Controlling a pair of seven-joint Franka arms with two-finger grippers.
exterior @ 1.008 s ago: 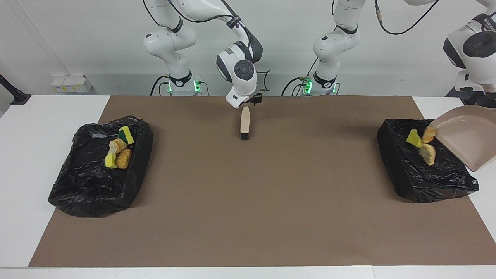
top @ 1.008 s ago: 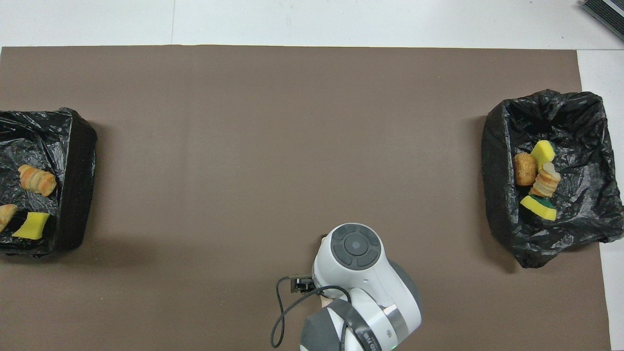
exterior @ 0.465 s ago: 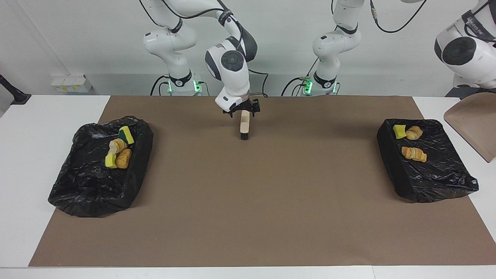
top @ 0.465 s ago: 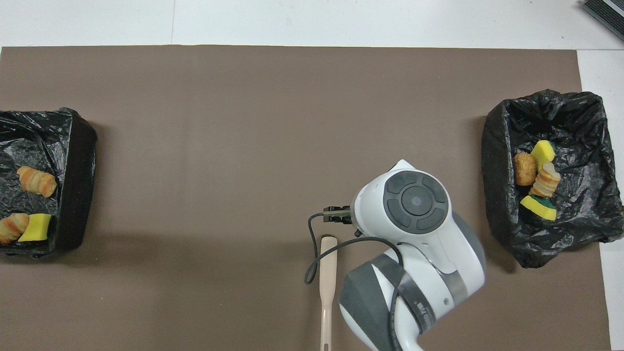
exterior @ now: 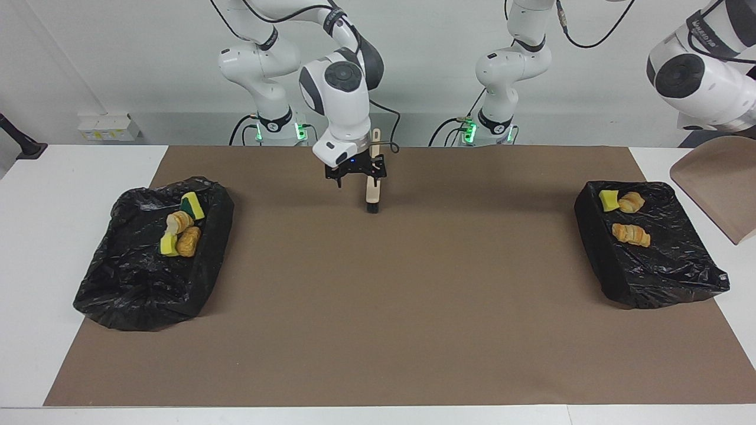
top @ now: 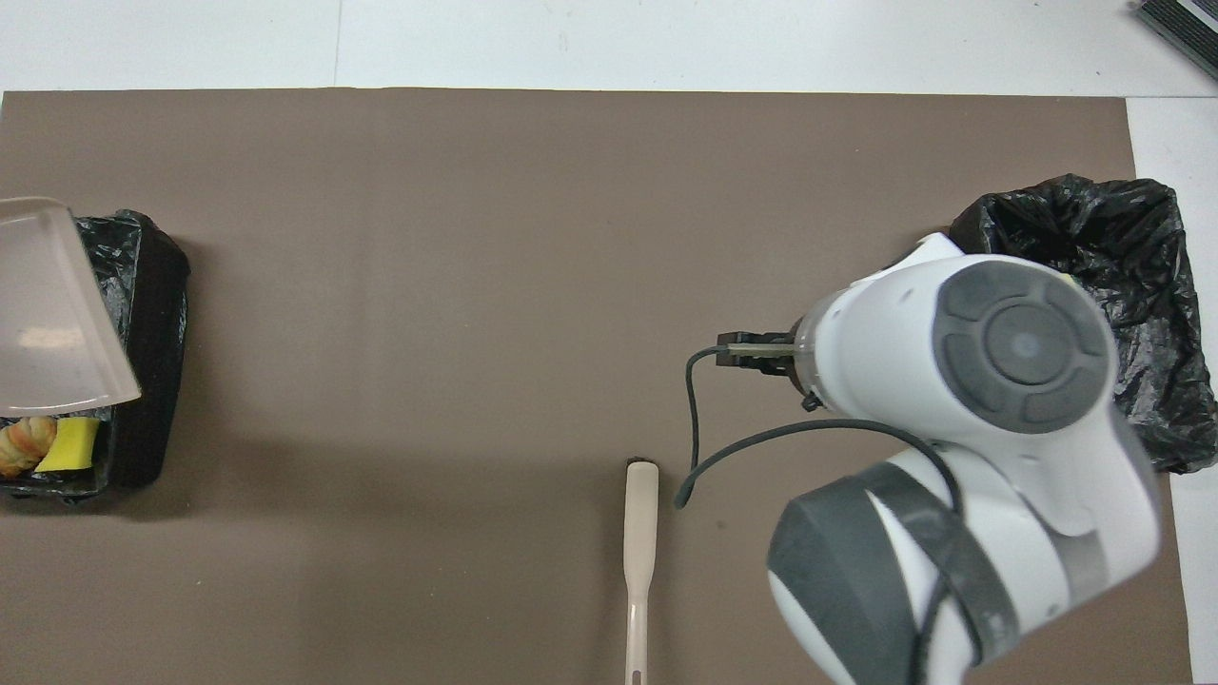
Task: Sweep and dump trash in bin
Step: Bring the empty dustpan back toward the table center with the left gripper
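A big brown mat covers the white worktop. The trash lies in black bins. The right pincer hangs wide by the brush. The left pincer, out of sight, is shut.

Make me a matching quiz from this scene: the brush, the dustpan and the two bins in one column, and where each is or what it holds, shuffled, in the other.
Things:
1. brush
2. dustpan
3. bin at the left arm's end
4. bin at the right arm's end

States:
A. holds four bits
B. lies on the mat
C. holds three bits
D. raised off the table

Pairs: 1-B, 2-D, 3-C, 4-A
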